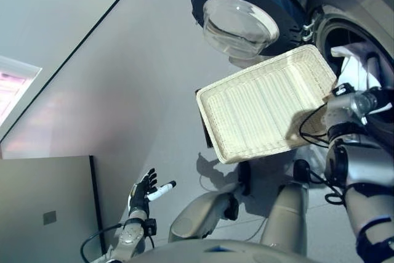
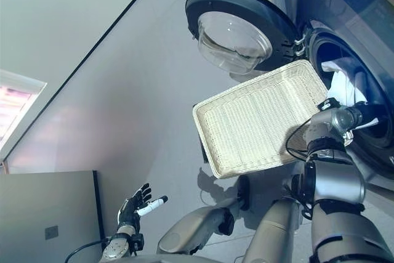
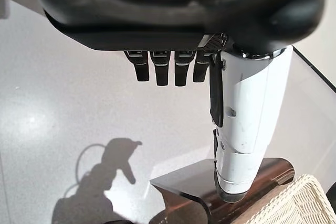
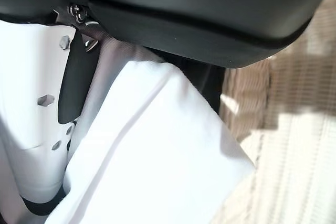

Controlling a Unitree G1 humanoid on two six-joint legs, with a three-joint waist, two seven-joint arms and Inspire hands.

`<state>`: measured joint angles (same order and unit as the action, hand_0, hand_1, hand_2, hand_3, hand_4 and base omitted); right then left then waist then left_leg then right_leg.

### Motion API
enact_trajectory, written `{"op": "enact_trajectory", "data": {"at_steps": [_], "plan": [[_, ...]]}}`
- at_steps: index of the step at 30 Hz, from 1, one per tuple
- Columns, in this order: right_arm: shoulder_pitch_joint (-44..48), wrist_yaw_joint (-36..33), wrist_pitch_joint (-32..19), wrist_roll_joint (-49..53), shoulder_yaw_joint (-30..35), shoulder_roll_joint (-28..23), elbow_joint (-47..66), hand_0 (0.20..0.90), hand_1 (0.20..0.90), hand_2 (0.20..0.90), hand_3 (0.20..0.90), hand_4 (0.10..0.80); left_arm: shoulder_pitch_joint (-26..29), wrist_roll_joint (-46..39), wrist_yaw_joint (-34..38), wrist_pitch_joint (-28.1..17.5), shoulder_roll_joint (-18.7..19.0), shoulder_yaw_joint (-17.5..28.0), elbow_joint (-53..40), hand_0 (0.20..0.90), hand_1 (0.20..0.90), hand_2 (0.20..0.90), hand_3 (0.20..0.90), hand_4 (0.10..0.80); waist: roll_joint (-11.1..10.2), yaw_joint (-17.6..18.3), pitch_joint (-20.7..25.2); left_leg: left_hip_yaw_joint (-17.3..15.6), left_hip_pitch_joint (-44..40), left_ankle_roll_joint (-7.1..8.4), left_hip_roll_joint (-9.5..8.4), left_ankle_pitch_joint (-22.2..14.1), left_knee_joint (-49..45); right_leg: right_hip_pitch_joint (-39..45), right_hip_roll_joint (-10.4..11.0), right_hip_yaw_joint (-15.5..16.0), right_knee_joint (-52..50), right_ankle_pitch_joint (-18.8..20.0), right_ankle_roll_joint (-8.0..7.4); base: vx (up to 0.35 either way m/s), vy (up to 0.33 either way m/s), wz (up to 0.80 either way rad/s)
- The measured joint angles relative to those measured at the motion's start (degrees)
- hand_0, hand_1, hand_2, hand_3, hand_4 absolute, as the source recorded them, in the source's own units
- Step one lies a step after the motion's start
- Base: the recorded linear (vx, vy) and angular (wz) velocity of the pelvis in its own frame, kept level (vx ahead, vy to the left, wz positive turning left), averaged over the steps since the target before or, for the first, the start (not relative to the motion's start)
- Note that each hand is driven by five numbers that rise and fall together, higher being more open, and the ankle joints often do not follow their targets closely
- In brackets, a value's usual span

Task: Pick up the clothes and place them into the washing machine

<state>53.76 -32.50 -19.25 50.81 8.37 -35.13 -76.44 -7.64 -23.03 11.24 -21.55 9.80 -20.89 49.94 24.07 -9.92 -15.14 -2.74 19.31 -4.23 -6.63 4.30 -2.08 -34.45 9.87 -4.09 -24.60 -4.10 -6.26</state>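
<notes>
The wicker basket [image 1: 265,106] rests on a low dark brown box in front of the open drum [image 1: 363,41] of the washing machine. No clothes show inside the basket. White clothes [image 2: 345,84] lie in the drum's mouth. My right hand [image 1: 342,90] is at the basket's far edge by the drum. In the right wrist view its white thumb cover [image 4: 31,129] lies against a white cloth [image 4: 157,156], with wicker [image 4: 294,156] beside it. My left hand [image 1: 144,195] hangs low at my left, open and empty, with straight fingers [image 3: 168,66].
The round machine door [image 1: 246,4] stands swung open to the left of the drum. The low dark brown box [image 3: 231,187] shows under the basket's corner [image 3: 302,203]. A grey cabinet [image 1: 43,207] stands at the lower left. Grey floor lies between.
</notes>
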Motion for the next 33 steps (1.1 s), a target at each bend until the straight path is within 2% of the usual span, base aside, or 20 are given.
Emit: {"op": "enact_trajectory", "data": {"at_steps": [6,9,13,24,25,26,28,29,33], "plan": [[-0.54,0.17,1.97,-2.11,-2.68,0.46,-1.1,0.9,0.9,0.9,0.9,0.8,-0.02,0.34,0.02,0.03,0.0,0.06,0.05,0.9,0.9,0.9,0.9,0.8,0.03,-0.05,0.03,-0.06,0.14,-0.05,0.01,0.02,-0.29,-0.03,-0.04,-0.11,0.0,-0.02,0.3,-0.008,0.001,0.0],[-0.46,0.1,3.46,-6.37,-4.72,-0.18,-3.4,0.9,0.9,0.9,0.9,0.8,-0.04,0.51,0.02,0.08,0.0,0.06,0.13,0.9,0.9,0.9,0.9,0.8,0.04,-0.21,0.03,-0.02,0.14,-0.07,-0.01,0.04,-0.33,0.0,-0.01,-0.12,0.0,0.11,0.25,-0.015,-0.006,0.0],[-0.38,-0.17,8.06,-14.87,-11.29,-0.86,-6.23,0.9,0.9,0.9,0.9,0.8,-0.14,2.79,0.04,0.09,0.04,0.15,0.02,0.9,0.9,0.9,0.9,0.8,0.03,-0.28,0.03,0.0,0.16,-0.08,0.05,0.05,-0.42,0.06,-0.05,0.01,-0.09,0.29,0.0,0.0,0.0,0.0],[-0.42,-0.08,7.92,-15.62,-9.54,-0.58,-5.4,0.9,0.9,0.9,0.9,0.8,-0.2,3.13,0.15,0.01,0.04,0.26,0.13,0.9,0.9,0.9,0.9,0.8,0.03,-0.24,0.03,-0.03,0.22,-0.07,0.11,0.03,-0.5,0.06,-0.15,-0.13,0.18,0.26,0.43,0.0,0.0,0.0],[-0.43,-0.01,7.87,-15.18,-9.34,-0.6,-5.37,0.815,0.815,0.815,0.815,0.739,-0.2,3.13,0.15,0.01,0.04,0.26,0.12,0.9,0.9,0.9,0.9,0.8,0.03,-0.25,0.03,-0.02,0.22,-0.06,0.12,0.02,-0.44,0.05,-0.16,-0.13,0.2,0.25,0.43,0.0,0.0,0.0],[-0.43,0.0,7.86,-14.65,-9.23,-0.61,-5.36,0.535,0.535,0.535,0.535,0.539,-0.2,3.11,0.14,0.01,0.04,0.26,0.12,0.9,0.9,0.9,0.9,0.8,0.03,-0.25,0.03,-0.02,0.22,-0.06,0.13,0.02,-0.38,0.04,-0.18,-0.13,0.25,0.27,0.44,0.0,0.0,0.0],[-0.43,-0.12,7.86,-14.33,-8.7,-0.65,-5.34,0.447,0.447,0.447,0.447,0.476,-0.2,3.08,0.15,0.01,0.04,0.26,0.12,0.9,0.9,0.9,0.9,0.8,0.04,-0.29,0.04,-0.01,0.23,-0.08,0.16,0.04,-0.3,0.03,-0.2,-0.11,0.32,0.37,0.43,0.0,0.0,0.0],[-0.43,-0.15,7.85,-14.34,-8.7,-0.67,-5.33,0.2,0.2,0.2,0.2,0.3,-0.2,3.07,0.15,0.01,0.03,0.26,0.12,0.9,0.9,0.9,0.9,0.8,0.04,-0.3,0.04,-0.02,0.24,-0.07,0.17,0.03,-0.3,0.04,-0.2,-0.11,0.35,0.57,0.25,0.0,0.0,0.0],[-1.1,-1.79,7.72,-14.08,-7.3,-0.42,-0.96,0.2,0.2,0.2,0.2,0.3,-0.23,2.87,0.15,0.0,0.02,0.27,0.13,0.9,0.9,0.9,0.9,0.8,0.06,-0.28,0.05,-0.01,0.23,-0.08,0.27,0.04,0.17,0.01,-0.33,-0.11,0.79,0.58,0.29,0.019,0.0,-0.01]]}}
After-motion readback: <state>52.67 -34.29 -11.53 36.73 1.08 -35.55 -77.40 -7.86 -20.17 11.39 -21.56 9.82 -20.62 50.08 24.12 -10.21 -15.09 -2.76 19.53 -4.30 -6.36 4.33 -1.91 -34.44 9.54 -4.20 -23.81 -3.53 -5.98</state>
